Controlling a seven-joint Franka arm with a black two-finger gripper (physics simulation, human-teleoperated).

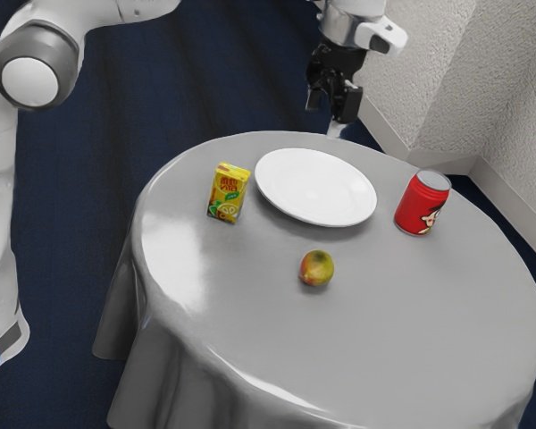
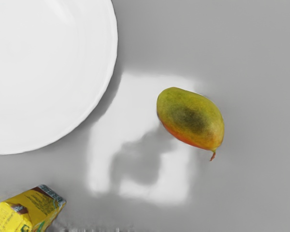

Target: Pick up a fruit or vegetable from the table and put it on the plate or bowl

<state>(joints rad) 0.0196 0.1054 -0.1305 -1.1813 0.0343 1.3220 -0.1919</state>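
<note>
A yellow-green mango with a red blush lies on the grey tablecloth, in front of the white plate. My black gripper hangs high above the table's far edge, beyond the plate and well away from the mango. Its fingers stand open with nothing between them. In the wrist view the mango lies on its side beside the plate's rim, a short stem at one end. The plate holds nothing.
A yellow juice box stands upright at the plate's side toward the exterior view's left, and it also appears in the wrist view. A red can stands on the plate's other side. The round table sits near a white wall corner.
</note>
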